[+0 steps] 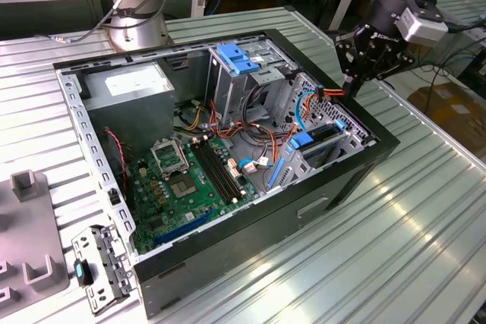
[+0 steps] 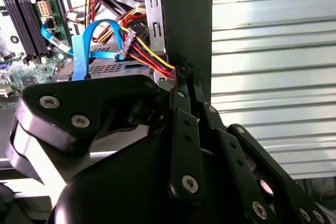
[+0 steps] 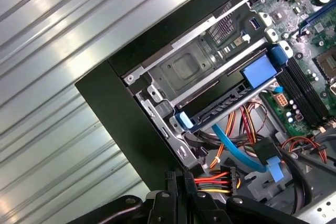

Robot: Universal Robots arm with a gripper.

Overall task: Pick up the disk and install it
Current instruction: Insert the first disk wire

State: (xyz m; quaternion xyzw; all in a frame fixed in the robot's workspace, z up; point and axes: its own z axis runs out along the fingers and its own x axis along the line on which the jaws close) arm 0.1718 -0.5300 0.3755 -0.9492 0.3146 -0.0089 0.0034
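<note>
the open computer case [image 1: 228,165] lies on its side on the ribbed metal worktop [image 1: 395,248], and everything here is placed against it. the tool [image 1: 351,85] hangs just over the case's far corner, at the rim beside the drive bays, with its black fingers [image 2: 181,85] pinched together on the end of a bundle of red, yellow and black wires [image 3: 218,181]. in both wrist views the fingertips meet on those wires a short way from the plug, close against the case's black edge.

the disk [image 2: 113,67] sits inside the case in its drive bay, showing as a silver-grey slab under a flat blue cable [image 2: 84,45] in the second wrist view. in the first wrist view a blue carrier bracket [image 3: 260,72] lies along the bay, next to the green motherboard [image 1: 178,180]. a grey power supply [image 1: 129,85] fills the case's opposite end.
</note>
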